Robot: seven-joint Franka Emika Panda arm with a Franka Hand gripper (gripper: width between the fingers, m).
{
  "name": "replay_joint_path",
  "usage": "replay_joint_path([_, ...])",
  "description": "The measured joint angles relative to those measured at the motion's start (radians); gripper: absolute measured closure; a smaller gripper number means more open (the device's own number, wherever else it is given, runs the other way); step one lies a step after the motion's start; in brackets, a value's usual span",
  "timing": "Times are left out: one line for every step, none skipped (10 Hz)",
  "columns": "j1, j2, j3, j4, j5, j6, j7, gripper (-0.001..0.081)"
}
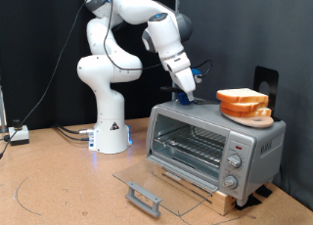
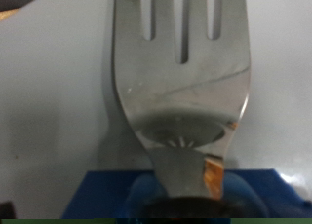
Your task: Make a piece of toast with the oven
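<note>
The silver oven stands on a wooden board with its glass door folded down flat and the grey bar handle at the front. The wire rack inside is bare. Three slices of toast lie stacked on a light tan plate on the oven's roof, towards the exterior view's right. My gripper is down at the roof's left end, apart from the plate. The wrist view is filled by a metal fork over a grey surface. My fingers do not show there.
The robot's white base stands to the exterior view's left of the oven. Knobs sit on the oven's right front. A black stand rises behind the plate. Cables run along the table at the left.
</note>
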Motion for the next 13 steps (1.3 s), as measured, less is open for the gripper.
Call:
replay_joint_path([0.000,0.000,0.000,0.000,-0.001,0.000,0.000,0.0050])
replay_joint_path([0.000,0.000,-0.001,0.000,-0.003,-0.002,0.000,0.0050])
replay_joint_path([0.000,-0.002,-0.004,0.000,-0.005,-0.006,0.000,0.0006])
replay_joint_path([0.000,-0.006,-0.007,0.000,-0.006,-0.013,0.000,-0.0001])
replay_joint_path([0.000,-0.012,-0.012,0.000,-0.011,-0.023,0.000,-0.0001])
replay_joint_path([-0.002,-0.018,-0.014,0.000,-0.021,-0.038,0.000,-0.0002])
replay_joint_path([-0.007,-0.020,-0.014,0.000,-0.030,-0.049,0.000,-0.0002])
replay_joint_path([-0.013,-0.020,-0.012,-0.001,-0.036,-0.053,0.002,-0.0002])
replay_joint_path([-0.021,-0.020,-0.007,-0.001,-0.037,-0.053,0.007,-0.0002])
replay_joint_path([-0.029,-0.019,-0.001,-0.001,-0.037,-0.053,0.008,-0.0002])
replay_joint_path([-0.036,-0.018,-0.001,-0.002,-0.037,-0.053,0.008,-0.0002])
replay_joint_path([-0.041,-0.016,-0.001,-0.002,-0.037,-0.053,0.008,-0.0002])
replay_joint_path([-0.044,-0.015,-0.001,-0.002,-0.036,-0.053,0.008,-0.0002])
